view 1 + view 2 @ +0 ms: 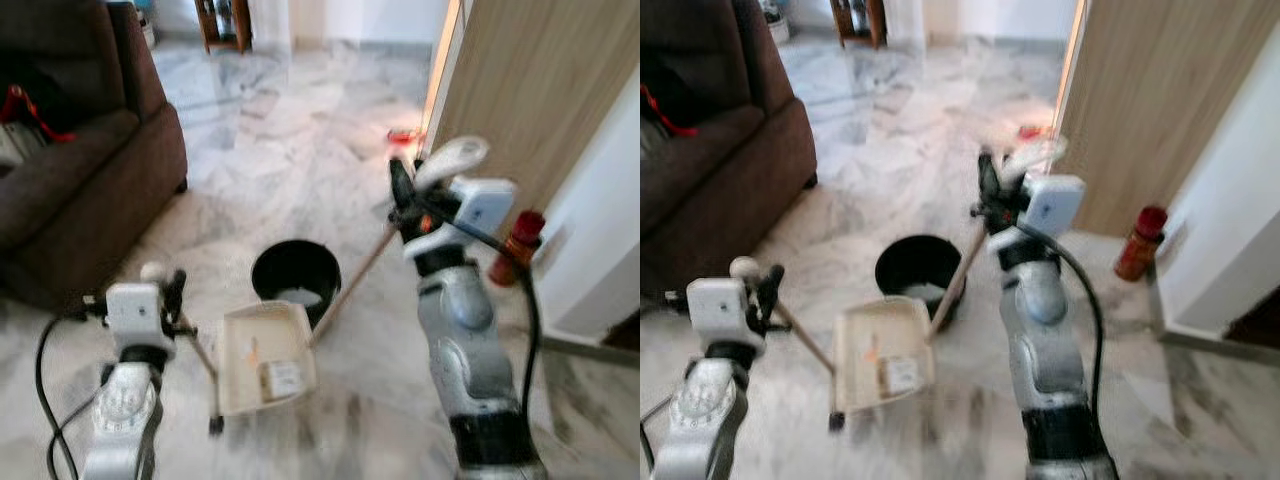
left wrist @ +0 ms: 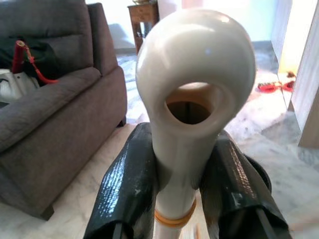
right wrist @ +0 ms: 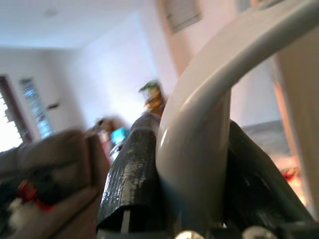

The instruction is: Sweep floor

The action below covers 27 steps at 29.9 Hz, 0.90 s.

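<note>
Currently, the dustpan [image 1: 265, 355] is being held beside the black bin [image 1: 295, 278] by the right gripper, clamped on its handle; the broom handle [image 1: 350, 285], slanting toward the dustpan, is being clamped by the left gripper.

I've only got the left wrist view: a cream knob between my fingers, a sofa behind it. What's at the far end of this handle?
Observer: The broom's head, resting on the marble floor ahead of the left gripper.
Operator: Anything in the dustpan?
Observer: A small orange scrap and a larger pale one, too blurred to identify.
Operator: And the other gripper?
Observer: The right gripper is shut on the dustpan's handle, which slants down to the dustpan's edge, beside a black bucket.
</note>
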Available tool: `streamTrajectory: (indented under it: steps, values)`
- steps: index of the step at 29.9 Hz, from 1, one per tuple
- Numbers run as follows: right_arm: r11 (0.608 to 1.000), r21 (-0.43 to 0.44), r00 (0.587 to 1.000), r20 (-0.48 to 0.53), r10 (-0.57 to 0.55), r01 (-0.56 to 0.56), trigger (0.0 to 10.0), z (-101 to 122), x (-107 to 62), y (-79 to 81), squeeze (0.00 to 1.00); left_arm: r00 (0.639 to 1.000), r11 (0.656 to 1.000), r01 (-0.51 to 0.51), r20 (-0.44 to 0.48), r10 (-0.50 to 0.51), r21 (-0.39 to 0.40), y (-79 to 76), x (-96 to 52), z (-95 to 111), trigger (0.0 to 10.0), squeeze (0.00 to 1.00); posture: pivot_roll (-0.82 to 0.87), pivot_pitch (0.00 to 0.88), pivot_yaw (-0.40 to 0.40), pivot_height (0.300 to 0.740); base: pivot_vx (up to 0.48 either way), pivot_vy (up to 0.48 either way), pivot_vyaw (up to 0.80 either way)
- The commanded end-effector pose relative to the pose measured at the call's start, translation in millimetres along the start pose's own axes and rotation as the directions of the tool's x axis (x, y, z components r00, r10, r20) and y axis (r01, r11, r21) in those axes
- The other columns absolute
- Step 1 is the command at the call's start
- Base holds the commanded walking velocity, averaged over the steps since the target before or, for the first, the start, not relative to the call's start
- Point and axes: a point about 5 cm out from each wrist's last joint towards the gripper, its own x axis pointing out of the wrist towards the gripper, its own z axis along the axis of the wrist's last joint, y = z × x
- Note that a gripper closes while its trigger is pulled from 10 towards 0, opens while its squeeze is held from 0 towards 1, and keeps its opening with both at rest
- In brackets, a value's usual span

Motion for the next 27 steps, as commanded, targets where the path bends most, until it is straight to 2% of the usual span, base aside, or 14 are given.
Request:
streamTrajectory:
  steps: [1,8,27]
  values:
    - [0.999,-0.003,0.985,0.168,0.041,-0.041,10.0,39.2,13.4,12.7,0.0,0.999,1.0,-0.009,0.051,0.008,0.009,4.6,1.8,9.2,10.0,0.0,0.07,0.072,0.053,0.74,0.247,0.0,0.0]
    - [0.999,0.008,0.978,0.203,0.044,-0.047,10.0,50.7,18.9,13.9,0.0,0.999,1.0,-0.011,0.051,0.011,0.007,4.1,1.0,8.8,10.0,0.0,0.08,0.073,0.05,0.74,0.25,0.0,0.0]
    - [0.996,0.031,0.984,0.164,0.073,-0.079,10.0,44.9,15.8,21.0,0.0,0.999,1.0,-0.014,0.051,0.014,0.002,4.2,0.3,8.2,10.0,0.0,0.08,0.072,0.049,0.74,0.254,0.0,0.0]
